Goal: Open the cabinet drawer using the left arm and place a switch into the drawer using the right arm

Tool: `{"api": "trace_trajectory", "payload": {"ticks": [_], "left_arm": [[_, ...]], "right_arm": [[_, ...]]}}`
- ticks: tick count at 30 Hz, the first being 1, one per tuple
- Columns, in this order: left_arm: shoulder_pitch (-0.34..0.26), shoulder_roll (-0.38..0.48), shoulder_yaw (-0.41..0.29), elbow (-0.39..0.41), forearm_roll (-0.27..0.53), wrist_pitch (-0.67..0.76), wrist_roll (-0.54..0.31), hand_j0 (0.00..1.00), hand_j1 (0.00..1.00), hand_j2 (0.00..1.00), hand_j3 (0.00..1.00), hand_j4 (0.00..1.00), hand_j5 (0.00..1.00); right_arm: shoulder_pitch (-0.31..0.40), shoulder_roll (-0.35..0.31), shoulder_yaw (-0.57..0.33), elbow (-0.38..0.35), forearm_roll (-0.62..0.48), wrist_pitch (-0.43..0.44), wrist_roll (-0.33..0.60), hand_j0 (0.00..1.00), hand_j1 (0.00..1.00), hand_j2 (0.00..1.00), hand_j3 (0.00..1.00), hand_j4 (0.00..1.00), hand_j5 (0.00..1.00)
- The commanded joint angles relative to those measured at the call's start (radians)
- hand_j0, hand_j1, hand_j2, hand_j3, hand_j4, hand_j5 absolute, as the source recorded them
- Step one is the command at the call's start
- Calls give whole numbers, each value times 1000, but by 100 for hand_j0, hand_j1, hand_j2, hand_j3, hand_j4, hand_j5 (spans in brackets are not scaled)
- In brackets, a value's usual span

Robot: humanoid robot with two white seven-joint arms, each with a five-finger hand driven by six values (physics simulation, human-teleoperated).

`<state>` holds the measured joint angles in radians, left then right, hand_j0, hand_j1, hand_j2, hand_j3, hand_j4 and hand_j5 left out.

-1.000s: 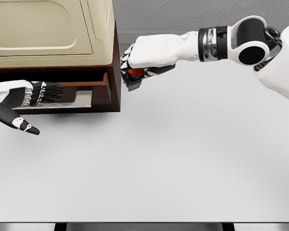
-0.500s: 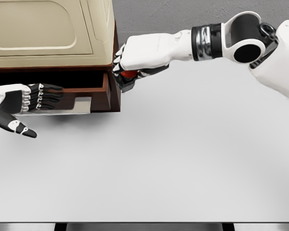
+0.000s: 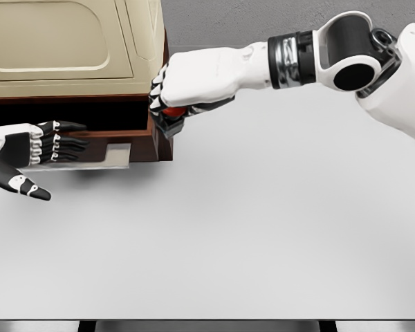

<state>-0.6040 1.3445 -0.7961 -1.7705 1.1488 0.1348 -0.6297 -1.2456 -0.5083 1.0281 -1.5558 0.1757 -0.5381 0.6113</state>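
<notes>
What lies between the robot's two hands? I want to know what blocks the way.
In the head view, the brown drawer front and its grey handle plate lie between the left hand and the right hand.

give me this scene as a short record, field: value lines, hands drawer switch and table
cabinet: dark brown wooden cabinet with a cream top, at the table's far left
drawer: brown drawer pulled out, open
left hand: fingers extended at the drawer front, holding nothing
right hand: closed around the switch, at the cabinet's right front corner
switch: small dark switch with a red button, held above the drawer's right edge, not yet inside
table: plain white table
</notes>
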Motion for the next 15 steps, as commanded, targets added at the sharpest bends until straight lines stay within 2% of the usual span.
{"api": "trace_trajectory", "payload": {"ticks": [1,9,15], "left_arm": [[50,-11,-107,5,-265,9,19,100,100,100,100,100,100],[63,-13,-107,5,-270,9,19,100,100,100,100,100,100],[79,-11,-106,5,-268,9,19,100,100,100,100,100,100]], "right_arm": [[-2,2,0,-3,-13,10,0,44,44,44,44,44,44],[-14,28,4,3,-15,47,0,44,44,44,44,44,44],[-44,111,21,25,-15,98,0,44,44,44,44,44,44]]}}
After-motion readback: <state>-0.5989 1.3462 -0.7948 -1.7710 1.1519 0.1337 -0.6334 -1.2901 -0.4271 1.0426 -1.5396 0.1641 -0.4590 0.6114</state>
